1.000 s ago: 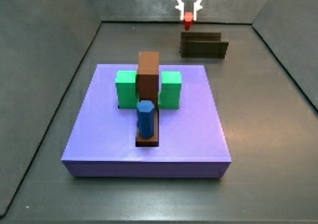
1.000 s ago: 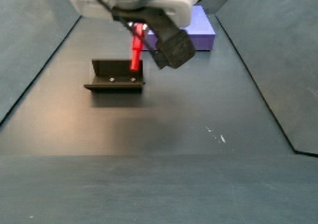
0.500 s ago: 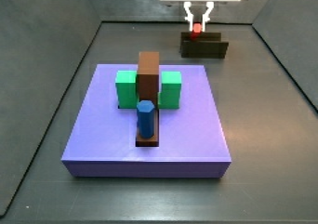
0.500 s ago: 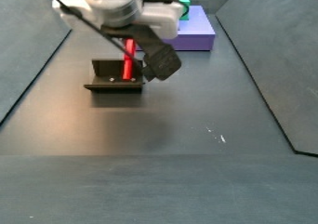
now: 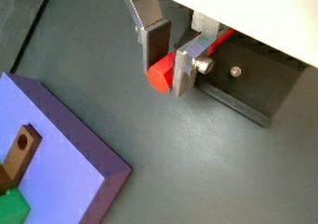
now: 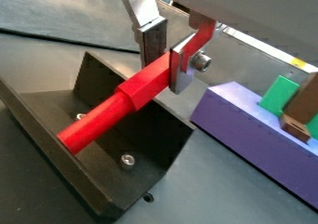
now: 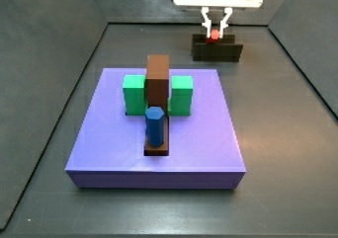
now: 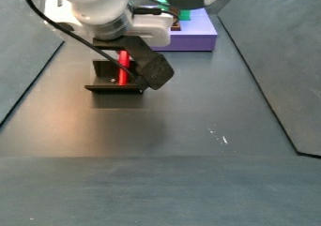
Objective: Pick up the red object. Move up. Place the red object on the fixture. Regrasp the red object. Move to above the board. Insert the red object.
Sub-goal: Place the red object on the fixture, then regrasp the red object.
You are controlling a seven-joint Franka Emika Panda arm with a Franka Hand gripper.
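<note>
The claw sits low over the fixture at the far end of the grey floor tray, well apart from the board. Its two silver plate fingers are pinching the red peg near one end. In both wrist views the peg fills the gap between the dark pads, and its free length slants down into the fixture's angle, where the far tip seems to touch or nearly touch the base plate close to the back wall. In a side view the red peg shows as a short red streak just above the fixture, partly hidden by the wrist.

The task appears to be at the placing step: the peg is being set against the fixture, not yet let go, with the regrasp to follow.

The peg looks like a rigid, smooth, light cylinder, probably plastic. It should neither bend nor crush under the pads, but its slick surface could pivot in a flat-plate grip, especially when held off-centre as now. Once freed it may slide or settle along the fixture's corner. For the regrasp, the exposed upper part of the shaft looks like the sounder place to hold, pads square across the diameter, leaving the lower end free for insertion in the board, which carries green blocks, a long brown bar and a blue peg.
</note>
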